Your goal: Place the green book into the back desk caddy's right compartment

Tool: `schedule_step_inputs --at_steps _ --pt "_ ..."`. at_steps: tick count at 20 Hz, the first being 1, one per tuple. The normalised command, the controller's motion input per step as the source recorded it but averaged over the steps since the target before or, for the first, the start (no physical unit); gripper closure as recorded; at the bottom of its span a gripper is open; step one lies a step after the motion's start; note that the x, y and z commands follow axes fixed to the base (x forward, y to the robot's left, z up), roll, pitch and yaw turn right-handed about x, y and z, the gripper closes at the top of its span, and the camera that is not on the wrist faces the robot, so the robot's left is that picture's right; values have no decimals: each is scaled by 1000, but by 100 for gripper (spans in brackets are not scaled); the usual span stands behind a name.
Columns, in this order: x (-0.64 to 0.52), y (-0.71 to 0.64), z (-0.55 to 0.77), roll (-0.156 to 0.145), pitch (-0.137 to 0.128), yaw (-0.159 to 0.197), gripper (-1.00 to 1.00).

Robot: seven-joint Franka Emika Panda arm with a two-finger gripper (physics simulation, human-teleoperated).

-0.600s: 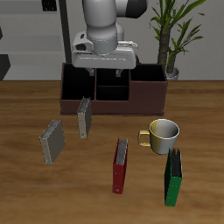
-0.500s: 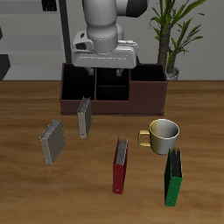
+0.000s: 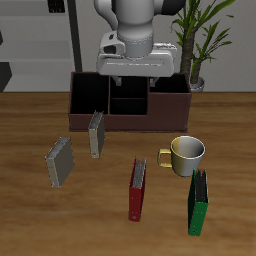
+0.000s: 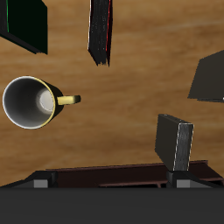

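Note:
The green book (image 3: 199, 203) stands on edge near the table's front edge, just in front of the mug; the wrist view shows it as a dark green slab (image 4: 24, 24). The back desk caddy (image 3: 128, 118) is a long dark reddish-brown box at the back of the table, and its right compartment (image 3: 171, 104) is the end section nearest the plant. My gripper (image 3: 134, 84) hangs open and empty above the caddy's middle, far from the green book. Its fingertips (image 4: 179, 183) show over the caddy's wall (image 4: 105, 173).
A yellow-and-white mug (image 3: 187, 155) stands between the caddy and the green book. A red book (image 3: 137, 188) lies beside the mug. One grey book (image 3: 96, 133) stands in front of the caddy, another (image 3: 60, 161) nearer the table's edge. A potted plant (image 3: 197, 40) rises behind the caddy.
The arm has shifted sideways above the caddy, toward the plant end. The gripper stays open, and none of the books nor the mug have moved.

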Motion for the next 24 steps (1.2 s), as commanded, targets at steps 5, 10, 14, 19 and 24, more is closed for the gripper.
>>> schedule_step_inputs --at_steps 5,10,14,19,24 --pt "309 502 203 11 -23 -8 -100" --pt "365 389 155 8 -16 -1 -100" --pt "293 361 132 15 -12 -7 -100" --pt "463 385 31 -5 -4 26 -100" --pt "396 246 -3 -7 14 -30 -100"
